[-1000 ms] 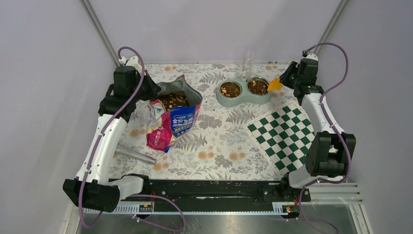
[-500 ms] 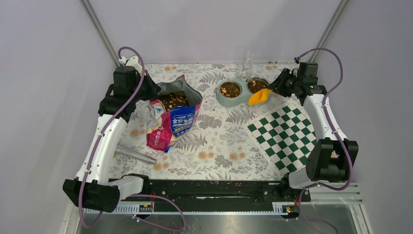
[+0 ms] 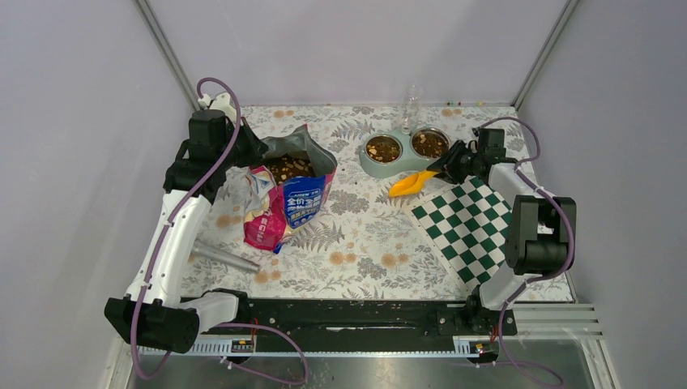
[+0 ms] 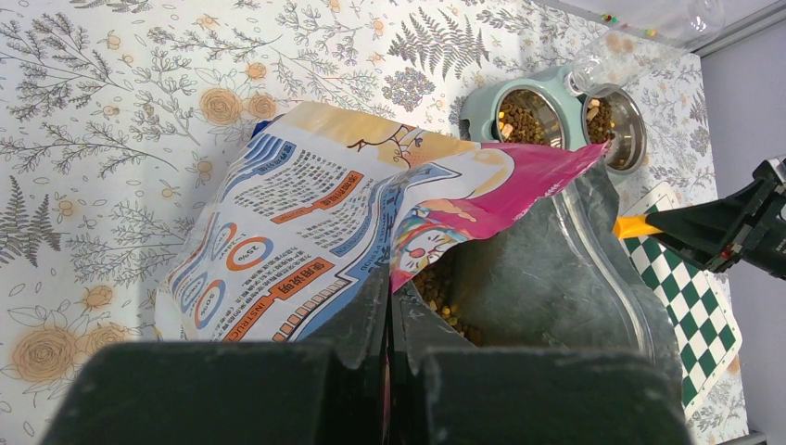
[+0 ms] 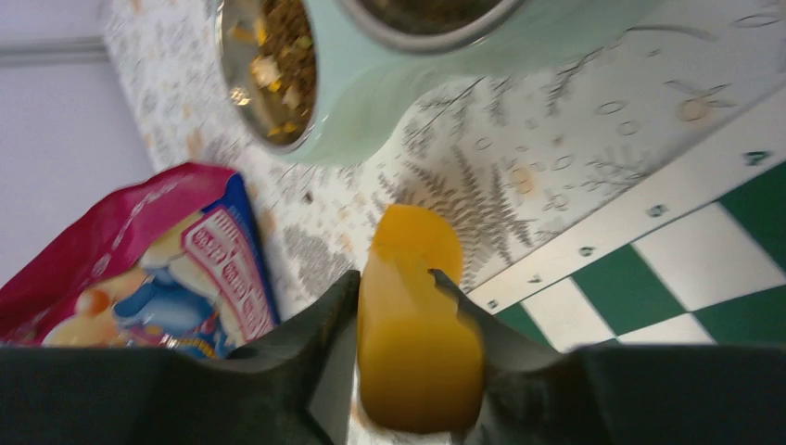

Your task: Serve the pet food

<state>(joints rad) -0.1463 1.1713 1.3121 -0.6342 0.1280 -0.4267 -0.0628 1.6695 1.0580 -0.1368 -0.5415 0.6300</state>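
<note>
Brown pet food (image 3: 291,168) fills the open printed bag (image 3: 296,198) at the left, and more pet food (image 3: 383,149) lies in both steel bowls of the mint double feeder (image 3: 403,164). My left gripper (image 4: 389,306) is shut on the bag's rim (image 4: 408,264), with kibble (image 4: 445,297) showing just inside. An orange scoop (image 3: 407,184) is clamped in my right gripper (image 3: 447,169), hanging low over the cloth in front of the feeder. In the right wrist view the scoop (image 5: 417,324) sits between the jaws; whether it holds kibble cannot be told.
A green-and-white checkered mat (image 3: 474,223) lies at the right front. A clear bottle (image 3: 410,105) stands behind the feeder. A grey tube (image 3: 225,258) rests near the left arm. Floral cloth (image 3: 356,243) covers the table, with walls close on three sides.
My right gripper has swung the scoop from beside the right bowl forward and left, down to the front of the feeder. The left arm and bag have stayed put.
</note>
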